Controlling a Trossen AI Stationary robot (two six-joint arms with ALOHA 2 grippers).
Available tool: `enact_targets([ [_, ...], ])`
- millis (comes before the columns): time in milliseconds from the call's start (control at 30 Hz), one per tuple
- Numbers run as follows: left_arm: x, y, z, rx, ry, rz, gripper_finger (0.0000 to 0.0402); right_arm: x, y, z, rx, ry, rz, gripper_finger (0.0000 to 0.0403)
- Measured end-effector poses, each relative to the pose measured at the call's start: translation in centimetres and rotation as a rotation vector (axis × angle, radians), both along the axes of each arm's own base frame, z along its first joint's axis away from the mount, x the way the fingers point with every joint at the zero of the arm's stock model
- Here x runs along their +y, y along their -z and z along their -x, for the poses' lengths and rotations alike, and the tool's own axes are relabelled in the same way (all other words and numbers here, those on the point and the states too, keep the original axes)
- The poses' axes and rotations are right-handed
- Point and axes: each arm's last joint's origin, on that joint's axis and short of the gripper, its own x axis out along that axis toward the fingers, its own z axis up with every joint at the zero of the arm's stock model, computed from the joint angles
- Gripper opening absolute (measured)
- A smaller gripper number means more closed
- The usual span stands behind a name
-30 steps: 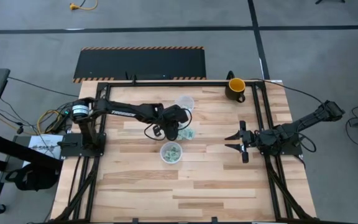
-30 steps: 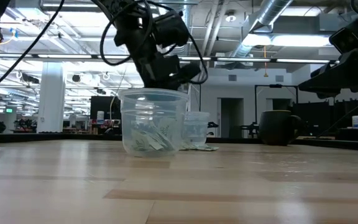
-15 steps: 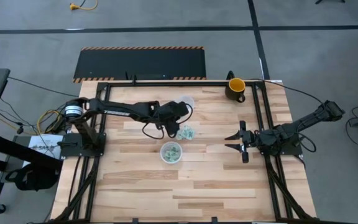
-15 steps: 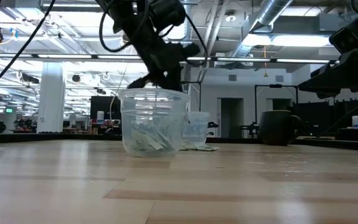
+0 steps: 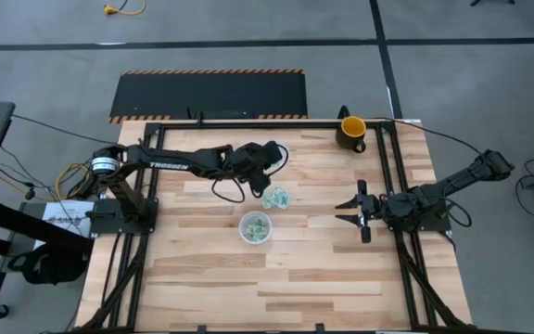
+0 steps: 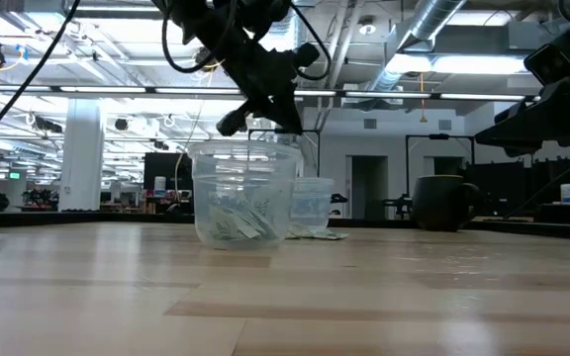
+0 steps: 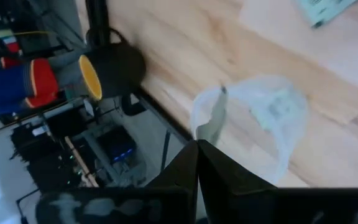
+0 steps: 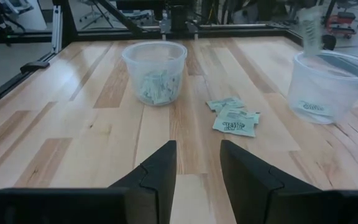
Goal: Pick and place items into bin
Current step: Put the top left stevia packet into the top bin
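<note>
Presently, one entry per thing, as laid out on the table (image 5: 323, 269).

Left gripper (image 7: 199, 144): clamped shut on a single pale green item (image 7: 214, 121), held above the far clear cup (image 8: 328, 87). Over the last second it had swung away from the loose pile (image 5: 277, 198) and travelled toward the table's far edge, carrying the piece with it.

Far clear cup: upright, with at least one piece lying at its bottom.

Near clear cup (image 8: 154, 59): upright, holding many pieces, untouched.

Loose pile: a few pieces lying flat between the two cups, not yet collected.

Right gripper (image 5: 354, 211): jaws apart, empty, parked at the right side.

Mug (image 5: 351, 131): far right corner, not involved.

Judgement: pick completed; release into the far cup appeared to be the step in hand.
</note>
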Motion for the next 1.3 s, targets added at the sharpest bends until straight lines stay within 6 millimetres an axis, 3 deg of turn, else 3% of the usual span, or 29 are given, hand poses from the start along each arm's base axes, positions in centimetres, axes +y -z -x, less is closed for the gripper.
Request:
enact_targets([
  [467, 2.8, -0.1, 0.6, -0.030, -0.096, 0.034, 0.0000, 0.0, 0.0, 0.0, 0.001, 0.000, 0.000, 0.0118],
  [633, 2.6, 0.0, 0.6, -0.054, -0.100, 0.090, 0.0000, 0.0, 0.0, 0.0, 0.001, 0.000, 0.000, 0.0118],
  [867, 1.4, 0.8, 0.8, -0.015, -0.015, 0.324, 0.0007, 0.0, 0.0, 0.0, 0.001, 0.000, 0.001, 0.0118],
  [1300, 0.3, 2.0, 1.2, 0.044, -0.026, 0.622, 0.0089, 0.0, 0.0, 0.0, 0.001, 0.000, 0.001, 0.0118],
])
